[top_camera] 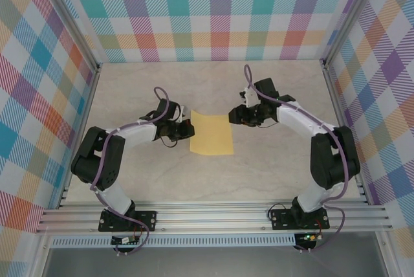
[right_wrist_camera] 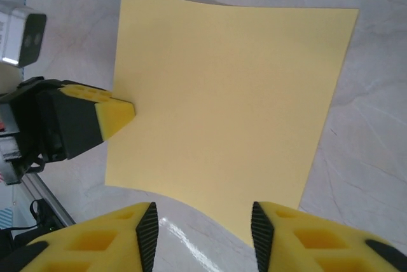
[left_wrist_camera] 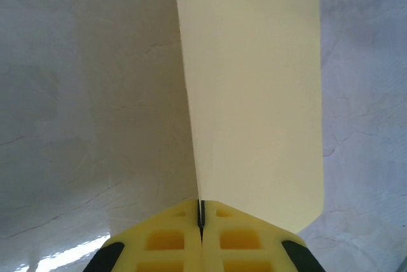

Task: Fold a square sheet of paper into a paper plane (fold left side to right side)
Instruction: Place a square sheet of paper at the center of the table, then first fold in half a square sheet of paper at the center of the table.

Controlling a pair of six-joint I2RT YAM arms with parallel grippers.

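The square sheet of paper (top_camera: pixel 211 132) is plain yellow and lies near the middle of the table, with no fold showing. My left gripper (top_camera: pixel 189 127) is at its left edge and shut on it. In the left wrist view the closed yellow pads (left_wrist_camera: pixel 166 240) pinch the sheet's edge (left_wrist_camera: pixel 254 94), which rises a little off the table. My right gripper (top_camera: pixel 231 117) is at the sheet's right edge, open. In the right wrist view its fingertips (right_wrist_camera: pixel 147 221) stand wide apart just short of the paper (right_wrist_camera: pixel 229 94), with the left gripper (right_wrist_camera: pixel 124 113) across from it.
The marble-look tabletop (top_camera: pixel 285 83) lies bare around the sheet. Checked walls (top_camera: pixel 207 11) close in the back and both sides. An aluminium rail (top_camera: pixel 213 215) with the two arm bases runs along the near edge.
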